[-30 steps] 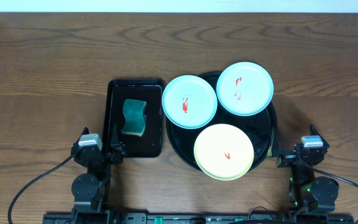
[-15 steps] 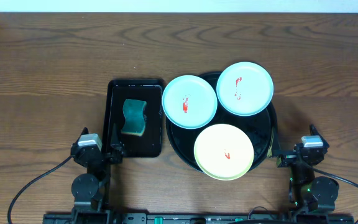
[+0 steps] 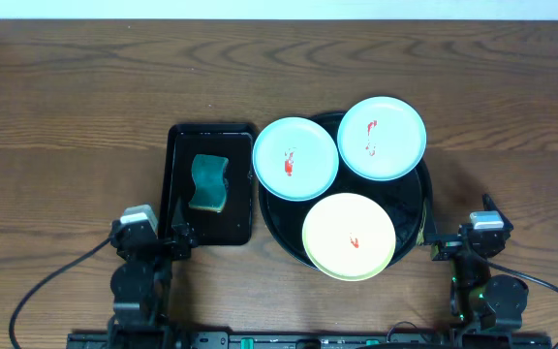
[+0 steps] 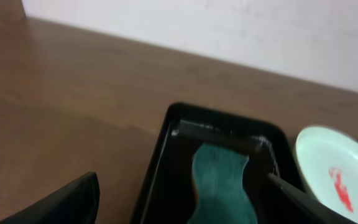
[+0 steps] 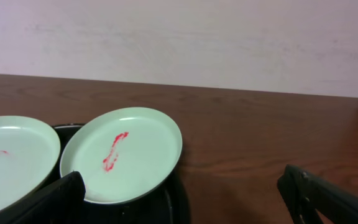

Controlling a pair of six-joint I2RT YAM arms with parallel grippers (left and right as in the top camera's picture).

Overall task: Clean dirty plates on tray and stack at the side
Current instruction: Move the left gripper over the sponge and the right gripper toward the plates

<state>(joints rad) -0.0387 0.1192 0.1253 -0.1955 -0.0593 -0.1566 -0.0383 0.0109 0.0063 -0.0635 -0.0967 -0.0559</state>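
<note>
The plates (image 3: 294, 158) lie flat; only overhead do we see the yellow plate (image 3: 349, 236), at 6 o'clock on the tray (image 3: 410, 208). Left gripper (image 3: 180, 237) and right gripper (image 3: 432, 242) gape apart.

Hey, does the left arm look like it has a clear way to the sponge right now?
Probably yes. The sponge lies alone in the small tray, straight ahead of the open left gripper. Nothing sits on or over it, so there is only the tray's low rim to clear.
</note>
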